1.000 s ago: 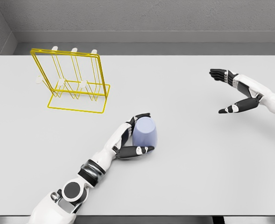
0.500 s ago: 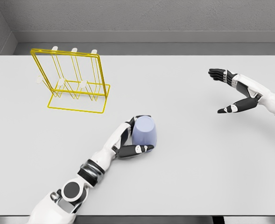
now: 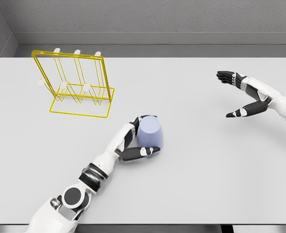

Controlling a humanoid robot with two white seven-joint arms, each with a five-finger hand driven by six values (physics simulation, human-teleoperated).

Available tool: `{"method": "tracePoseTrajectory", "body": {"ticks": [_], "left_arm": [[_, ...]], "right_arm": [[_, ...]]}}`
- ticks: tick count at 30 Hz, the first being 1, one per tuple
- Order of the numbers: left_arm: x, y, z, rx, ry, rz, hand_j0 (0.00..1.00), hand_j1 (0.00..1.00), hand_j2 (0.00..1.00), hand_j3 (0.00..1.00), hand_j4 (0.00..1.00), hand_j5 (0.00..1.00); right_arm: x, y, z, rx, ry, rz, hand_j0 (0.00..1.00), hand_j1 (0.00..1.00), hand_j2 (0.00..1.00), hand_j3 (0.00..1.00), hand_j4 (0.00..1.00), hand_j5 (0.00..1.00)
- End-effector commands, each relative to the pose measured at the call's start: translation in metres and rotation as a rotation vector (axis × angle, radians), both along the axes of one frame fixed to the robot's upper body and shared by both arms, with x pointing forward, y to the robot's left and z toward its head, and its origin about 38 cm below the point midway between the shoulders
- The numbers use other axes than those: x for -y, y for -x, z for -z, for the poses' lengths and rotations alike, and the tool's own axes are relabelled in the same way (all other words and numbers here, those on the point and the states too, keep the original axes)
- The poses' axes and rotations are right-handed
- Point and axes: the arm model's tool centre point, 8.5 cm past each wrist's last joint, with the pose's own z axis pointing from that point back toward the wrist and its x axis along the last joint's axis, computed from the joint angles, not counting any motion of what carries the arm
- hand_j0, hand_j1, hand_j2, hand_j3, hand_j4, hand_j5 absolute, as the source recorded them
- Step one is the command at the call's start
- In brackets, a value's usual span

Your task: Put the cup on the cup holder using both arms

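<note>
Sitting near the middle of the table (image 3: 191, 160), slightly toward its near edge, the lavender cup (image 3: 148, 133) is grasped by the left hand (image 3: 133, 145), whose fingers (image 3: 143, 118) curl over its far side while the thumb presses its near side. Whether the cup touches the table cannot be told. At about 10 o'clock from the cup, well apart, stands the yellow wire holder (image 3: 79, 85) with white-tipped pegs. At about 2 o'clock, far off, the right hand (image 3: 240, 94) hovers released, fingers spread, holding nothing.
</note>
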Motion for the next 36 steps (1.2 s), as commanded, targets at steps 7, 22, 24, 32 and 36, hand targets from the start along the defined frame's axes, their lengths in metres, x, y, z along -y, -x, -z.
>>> {"method": "tracePoseTrajectory", "body": {"ticks": [7, 22, 24, 32, 36], "left_arm": [[-0.010, -0.005, -0.027, 0.067, 0.031, -0.023, 0.72, 0.72, 0.72, 0.72, 0.72, 0.72], [-0.029, -0.016, -0.064, 0.160, 0.082, -0.085, 0.72, 0.72, 0.72, 0.72, 0.72, 0.72], [-0.030, -0.018, -0.066, 0.169, 0.085, -0.089, 0.72, 0.72, 0.72, 0.72, 0.72, 0.72], [-0.036, -0.014, -0.081, 0.290, 0.155, -0.092, 0.72, 0.72, 0.72, 0.72, 0.72, 0.72], [-0.037, -0.013, -0.085, 0.329, 0.178, -0.091, 0.72, 0.72, 0.72, 0.72, 0.72, 0.72]], "right_arm": [[0.001, 0.000, 0.000, -0.002, -0.006, 0.003, 1.00, 1.00, 1.00, 1.00, 1.00, 1.00], [0.001, -0.001, -0.003, 0.003, -0.007, 0.004, 1.00, 1.00, 1.00, 1.00, 1.00, 1.00], [0.001, 0.000, -0.002, 0.002, -0.007, 0.003, 1.00, 1.00, 1.00, 1.00, 1.00, 1.00], [0.001, -0.001, -0.003, 0.003, -0.006, 0.005, 1.00, 1.00, 1.00, 1.00, 1.00, 1.00], [0.001, -0.001, -0.003, 0.003, -0.006, 0.005, 1.00, 1.00, 1.00, 1.00, 1.00, 1.00]]}}
